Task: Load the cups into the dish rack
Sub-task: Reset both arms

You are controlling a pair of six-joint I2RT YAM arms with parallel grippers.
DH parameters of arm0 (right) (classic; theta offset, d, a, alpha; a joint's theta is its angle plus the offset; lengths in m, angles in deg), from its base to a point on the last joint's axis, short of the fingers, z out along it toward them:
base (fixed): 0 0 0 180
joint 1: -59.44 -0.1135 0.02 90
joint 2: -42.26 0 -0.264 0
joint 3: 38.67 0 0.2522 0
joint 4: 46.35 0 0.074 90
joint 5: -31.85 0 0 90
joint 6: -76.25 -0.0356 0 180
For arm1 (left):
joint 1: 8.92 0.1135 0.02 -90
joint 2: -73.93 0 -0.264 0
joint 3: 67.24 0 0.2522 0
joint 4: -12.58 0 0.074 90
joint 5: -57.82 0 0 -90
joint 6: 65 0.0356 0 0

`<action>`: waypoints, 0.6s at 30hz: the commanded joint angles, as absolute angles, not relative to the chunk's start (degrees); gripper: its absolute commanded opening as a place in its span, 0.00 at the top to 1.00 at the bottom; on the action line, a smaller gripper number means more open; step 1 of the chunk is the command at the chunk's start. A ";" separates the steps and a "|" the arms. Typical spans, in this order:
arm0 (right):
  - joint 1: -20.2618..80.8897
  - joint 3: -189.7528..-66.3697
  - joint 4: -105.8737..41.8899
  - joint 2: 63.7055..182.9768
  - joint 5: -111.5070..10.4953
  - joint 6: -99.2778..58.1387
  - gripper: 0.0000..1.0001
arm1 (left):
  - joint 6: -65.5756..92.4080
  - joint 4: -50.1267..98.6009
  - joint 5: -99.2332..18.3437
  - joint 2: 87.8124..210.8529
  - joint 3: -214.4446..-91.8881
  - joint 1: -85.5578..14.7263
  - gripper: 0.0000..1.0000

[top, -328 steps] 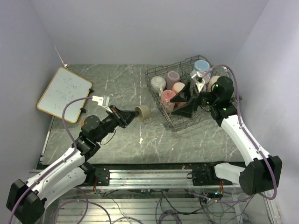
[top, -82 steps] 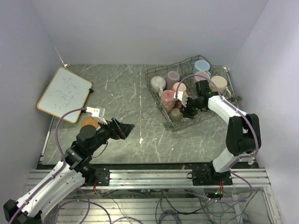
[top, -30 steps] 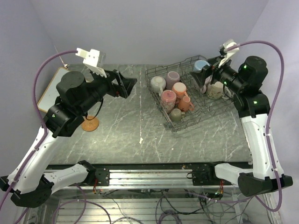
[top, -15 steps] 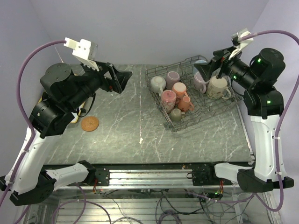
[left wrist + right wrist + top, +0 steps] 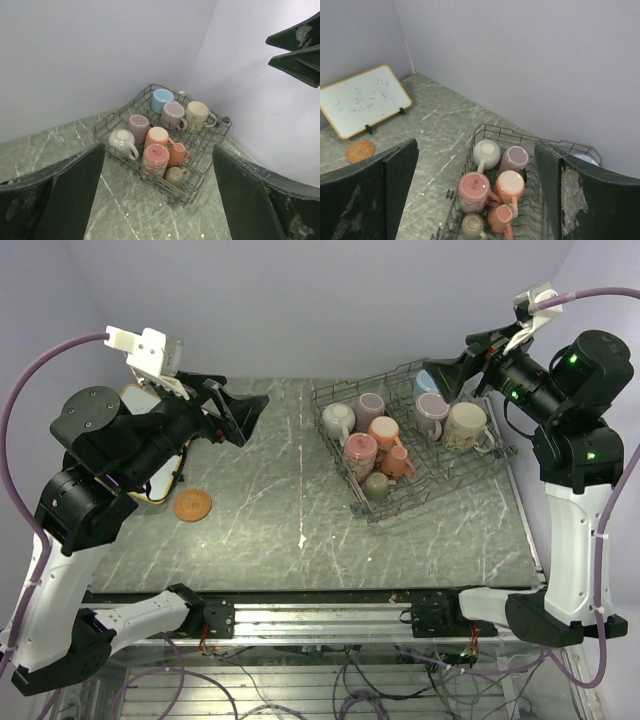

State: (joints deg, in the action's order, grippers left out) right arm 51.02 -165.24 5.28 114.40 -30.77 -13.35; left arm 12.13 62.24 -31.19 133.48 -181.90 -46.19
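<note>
Dish rack — grey wire basket on the table, at about 2 o'clock in the top view, set askew to the table's edges.

Cups: nine counted, all inside the rack.
- 1 o'clock end: light blue cup, mauve cup and cream floral cup, close side by side.
- 9 o'clock half: white cup, second mauve cup, peach cup, pink printed cup and small salmon cup.
- 6 o'clock corner: olive-brown cup.
- Mouth up or mouth down: mouth down.

Left end effector — high over the table's 10 o'clock area, fingers spread wide, holding nothing.

Right end effector — high over the rack's 12 o'clock edge, fingers spread wide, holding nothing.

Cork coaster: flat on the table at 9 o'clock, well apart from the rack.

Whiteboard: wood-framed, at 10 o'clock, near the coaster. The left arm hides most of it in the top view.
</note>
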 commanded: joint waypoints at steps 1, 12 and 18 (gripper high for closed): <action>51.21 -165.84 6.79 114.80 -31.63 -13.19 0.00 | 11.72 61.86 -33.12 133.17 -183.48 -46.01 0.01; 51.25 -166.45 7.57 114.44 -30.59 -12.49 0.00 | 10.09 56.53 -33.88 131.70 -178.92 -46.01 0.02; 51.23 -166.03 7.88 114.42 -28.32 -11.13 0.00 | 10.24 57.11 -35.50 132.74 -179.48 -46.00 0.02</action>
State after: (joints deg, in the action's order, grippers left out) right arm 51.02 -165.24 7.33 115.01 -30.20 -12.50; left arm 10.60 58.72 -32.89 132.23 -179.19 -46.19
